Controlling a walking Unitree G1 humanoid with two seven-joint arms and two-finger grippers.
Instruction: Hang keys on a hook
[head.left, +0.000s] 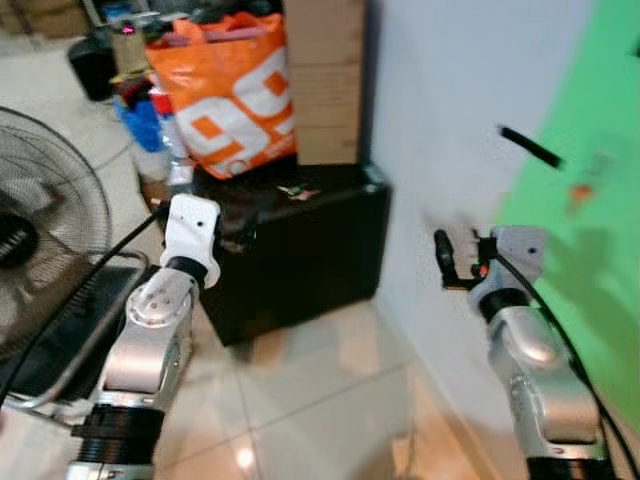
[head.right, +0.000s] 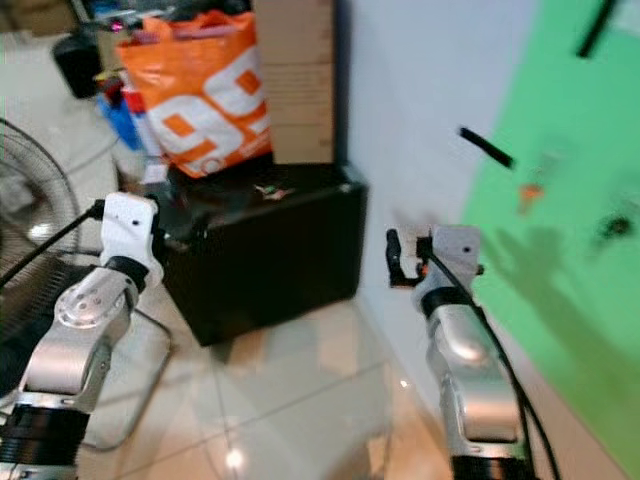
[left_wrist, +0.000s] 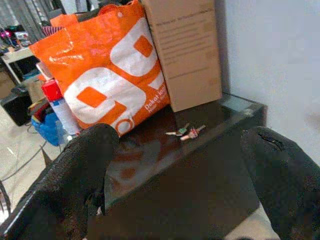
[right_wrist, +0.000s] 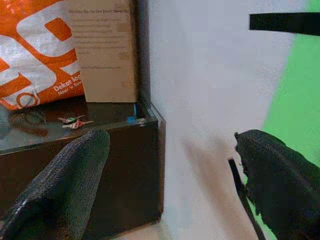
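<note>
Keys (left_wrist: 185, 132) lie on glossy black cabinet (left_wrist: 210, 165), apparently beside cardboard box (left_wrist: 184, 50).

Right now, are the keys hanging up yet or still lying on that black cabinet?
Lying flat. The small bunch of keys rests on the glossy black cabinet top, in front of the brown cardboard box; neither tool touches it.

"Dekat" on orange bag (left_wrist: 107, 80)

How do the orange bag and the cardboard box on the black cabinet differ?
The orange bag is glossy, crinkled and printed in white; the cardboard box is plain brown and flat-sided. The bag bulges and sags; the box stands straight against the wall. Both sit at the back of the black cabinet, behind the keys.
</note>
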